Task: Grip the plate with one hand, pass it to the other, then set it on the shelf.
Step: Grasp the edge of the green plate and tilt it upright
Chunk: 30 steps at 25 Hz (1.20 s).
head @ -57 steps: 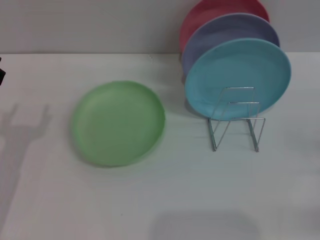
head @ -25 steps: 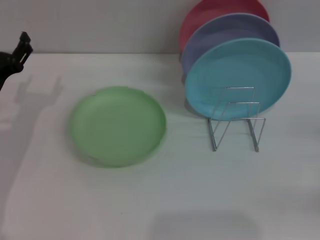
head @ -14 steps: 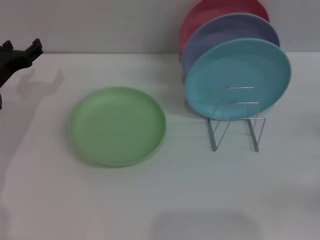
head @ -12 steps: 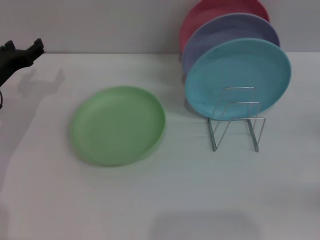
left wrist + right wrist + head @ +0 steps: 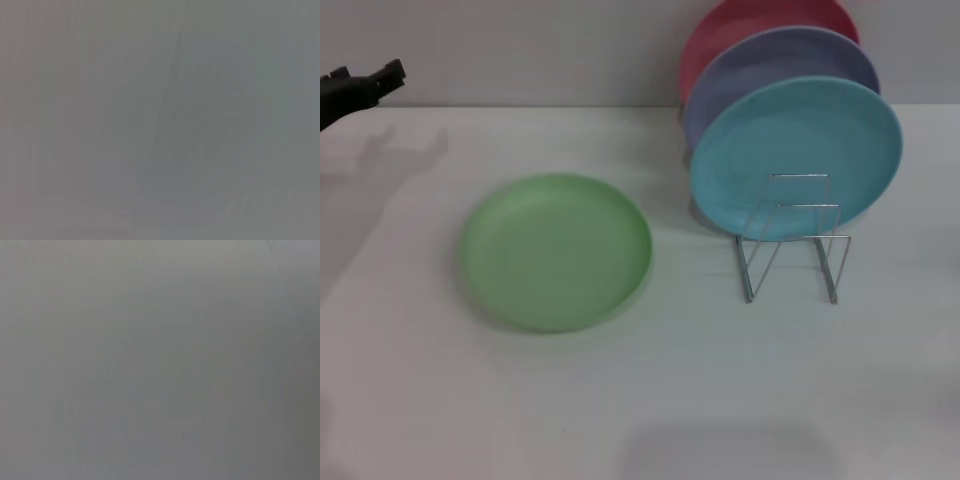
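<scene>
Green plate (image 5: 556, 251) lies flat on table (image 5: 650, 400); left gripper (image 5: 365, 80) far off, jaws open

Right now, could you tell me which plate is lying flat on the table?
The light green plate; the blue, lavender and red plates stand upright at the rack.

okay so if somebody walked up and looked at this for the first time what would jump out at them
Probably the green plate, lying flat on the white table left of centre. Next, the blue plate standing in the wire rack on the right, with a lavender plate and a red plate behind it. The left gripper shows only at the far left edge.
</scene>
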Each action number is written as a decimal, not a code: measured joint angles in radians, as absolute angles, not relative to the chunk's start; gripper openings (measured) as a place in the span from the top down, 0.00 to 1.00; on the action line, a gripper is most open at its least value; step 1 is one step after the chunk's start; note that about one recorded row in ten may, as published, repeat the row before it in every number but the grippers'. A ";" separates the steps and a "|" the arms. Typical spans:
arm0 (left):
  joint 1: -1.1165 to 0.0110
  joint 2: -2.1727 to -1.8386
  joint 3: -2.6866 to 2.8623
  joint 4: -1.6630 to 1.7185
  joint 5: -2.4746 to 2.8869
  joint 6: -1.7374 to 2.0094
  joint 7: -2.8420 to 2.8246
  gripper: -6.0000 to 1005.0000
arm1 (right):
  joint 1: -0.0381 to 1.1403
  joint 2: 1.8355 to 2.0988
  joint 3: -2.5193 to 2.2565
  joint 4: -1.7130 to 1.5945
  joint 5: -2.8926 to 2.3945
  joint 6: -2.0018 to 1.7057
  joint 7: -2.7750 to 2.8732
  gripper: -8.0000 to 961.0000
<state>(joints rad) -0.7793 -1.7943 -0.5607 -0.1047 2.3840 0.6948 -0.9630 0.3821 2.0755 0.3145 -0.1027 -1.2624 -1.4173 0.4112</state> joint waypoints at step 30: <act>-0.133 -1.968 -1.411 -0.985 2.449 0.605 0.127 0.20 | 0.444 2.074 0.305 -0.105 -1.272 -1.364 0.355 0.21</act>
<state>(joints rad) -0.1332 -1.9683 -1.4107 -0.9850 2.4489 0.6055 0.1272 0.4435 2.0736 0.3053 -0.1047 -1.2716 -1.3637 0.3550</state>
